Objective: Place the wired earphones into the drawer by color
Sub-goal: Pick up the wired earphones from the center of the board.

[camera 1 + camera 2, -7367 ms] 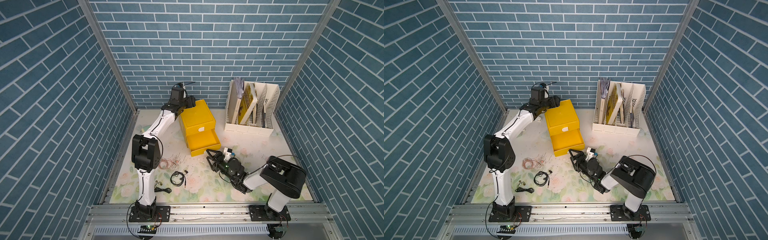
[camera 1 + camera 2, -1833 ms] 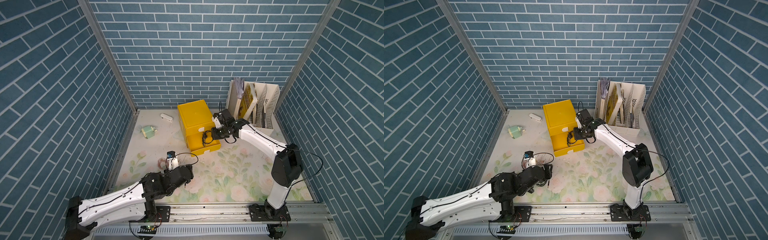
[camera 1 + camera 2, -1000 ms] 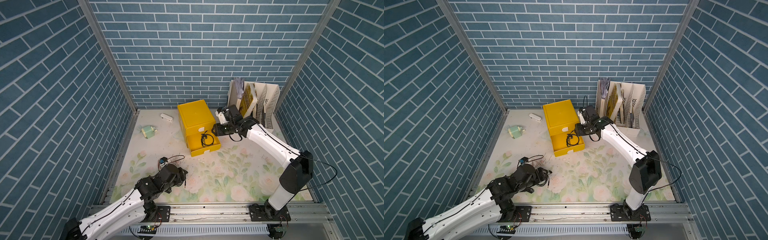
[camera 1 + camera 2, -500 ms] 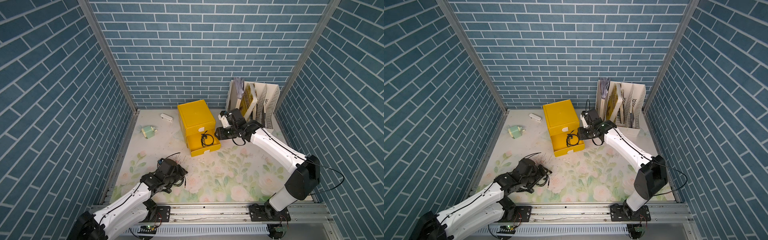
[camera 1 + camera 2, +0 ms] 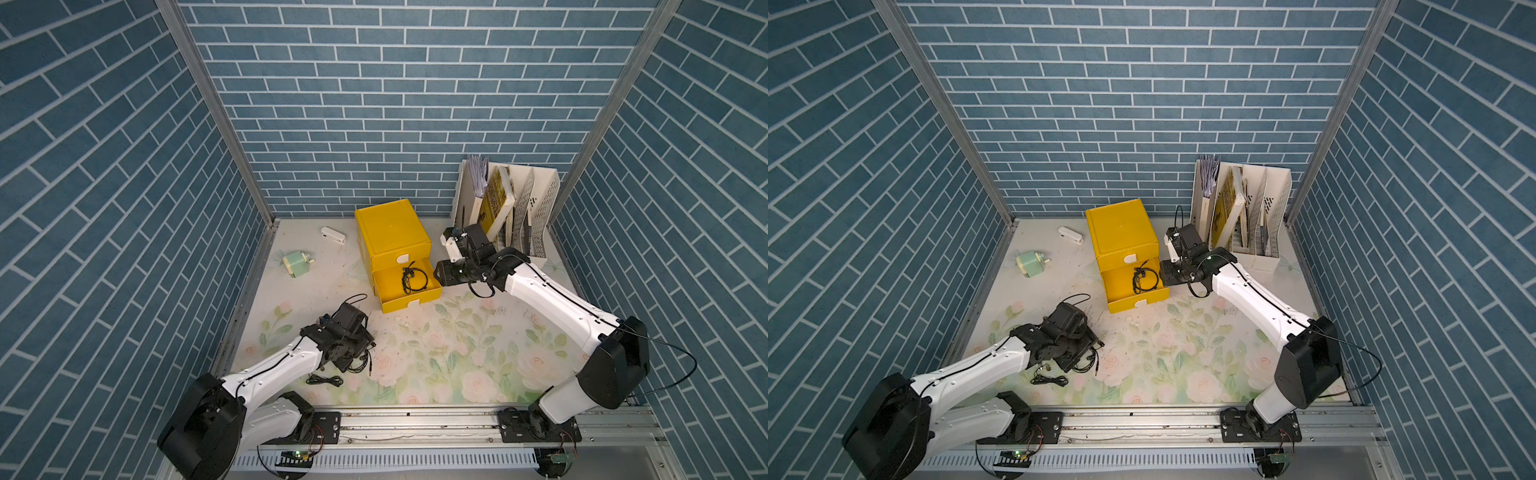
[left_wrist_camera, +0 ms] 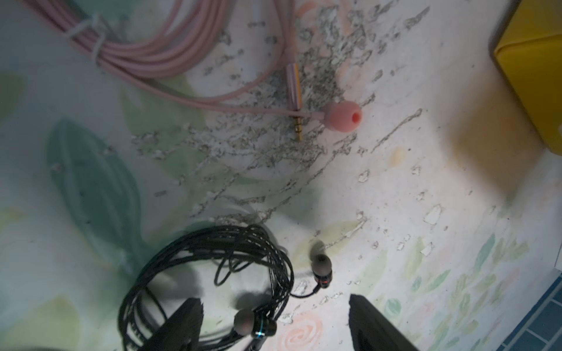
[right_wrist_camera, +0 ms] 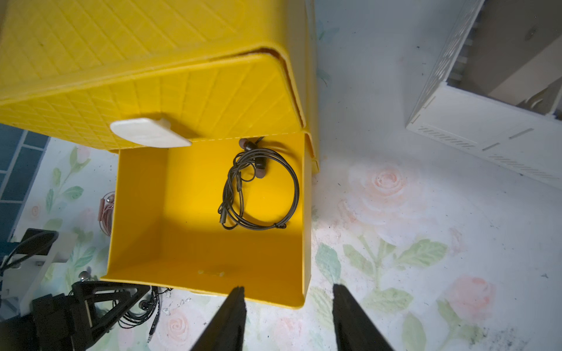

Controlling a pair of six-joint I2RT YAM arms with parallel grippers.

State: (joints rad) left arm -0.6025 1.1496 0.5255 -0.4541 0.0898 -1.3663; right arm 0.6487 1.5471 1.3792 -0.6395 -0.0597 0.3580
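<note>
L gripper [image 6: 275, 304] jaws wide over black coil [image 6: 213, 261] on mat [image 6: 395, 182]. R gripper [image 7: 289, 291] half-open, empty, by open drawer [image 7: 209, 273], stowed coil [image 7: 258, 188] inside. Risk: pinch catches single loop, coil unravels, snags pink set [image 6: 158, 51].

Black earphones [image 5: 413, 279] lie in open drawer [image 5: 405, 301]; left gripper [image 5: 351, 363] seemingly over second coil [image 5: 360, 367].

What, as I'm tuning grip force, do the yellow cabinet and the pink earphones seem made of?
The yellow cabinet is likely moulded plastic, semi-gloss, with an embossed diamond pattern. On the pink earphones, the cable looks rubber-coated and matte; the ear tip looks like soft silicone; the plug seems metal, shiny with a gold tip.
</note>
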